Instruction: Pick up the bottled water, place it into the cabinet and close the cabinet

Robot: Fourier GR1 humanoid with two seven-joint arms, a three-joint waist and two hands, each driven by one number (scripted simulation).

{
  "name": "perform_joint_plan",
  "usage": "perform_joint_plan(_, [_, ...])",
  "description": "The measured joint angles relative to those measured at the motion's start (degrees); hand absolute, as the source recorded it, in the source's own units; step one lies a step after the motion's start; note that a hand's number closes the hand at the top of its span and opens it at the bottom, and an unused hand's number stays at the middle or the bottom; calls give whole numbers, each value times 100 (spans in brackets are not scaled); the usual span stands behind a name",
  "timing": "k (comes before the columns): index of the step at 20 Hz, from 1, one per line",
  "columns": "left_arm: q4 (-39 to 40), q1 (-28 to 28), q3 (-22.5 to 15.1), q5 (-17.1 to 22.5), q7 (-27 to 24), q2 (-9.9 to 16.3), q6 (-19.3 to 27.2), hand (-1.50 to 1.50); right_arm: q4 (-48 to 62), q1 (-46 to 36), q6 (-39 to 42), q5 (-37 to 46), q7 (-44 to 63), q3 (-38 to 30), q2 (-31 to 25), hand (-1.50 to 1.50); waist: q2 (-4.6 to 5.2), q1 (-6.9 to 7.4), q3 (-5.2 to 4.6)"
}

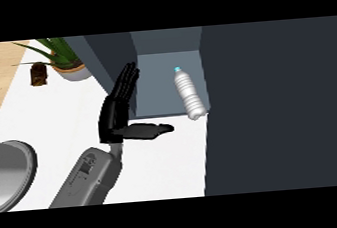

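Note:
The clear water bottle (188, 95) with a light blue cap lies on its side on the grey floor inside the open cabinet (155, 94), near the right wall, cap pointing away from me. My left hand (117, 114) is open just left of the cabinet's opening. Its straight fingers (127, 81) point away along the cabinet's dark left side wall, and the thumb (152, 130) sticks out to the right in front of the opening. The hand is apart from the bottle and holds nothing. The right hand does not show.
A large dark panel (278, 105) fills the right side of the view. A potted plant (65, 60) and a small brown object (39, 74) stand at the far left of the white counter (53, 117). A grey round vessel (6, 174) sits at the lower left.

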Motion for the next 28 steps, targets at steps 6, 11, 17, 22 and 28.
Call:
perform_joint_plan(6, [-880,268,30,75,282,53,-129,-150,-68,112,-149,119,5,172,42,-150,-18,57,14])
perform_joint_plan(11, [-2103,847,-18,44,633,158,-31,-150,-222,189,-288,207,78,345,33,-150,-39,85,23])
perform_joint_plan(17, [-3322,1799,-335,-16,776,214,-111,-150,-358,190,-265,141,113,269,-133,-150,-45,92,25])
perform_joint_plan(22, [-4222,2529,-754,-119,943,322,-145,-150,-347,176,-163,510,153,472,-391,150,-50,104,26])
perform_joint_plan(28, [-4975,3377,-655,71,740,666,-396,-150,-546,33,172,846,580,752,-899,150,-38,139,26])
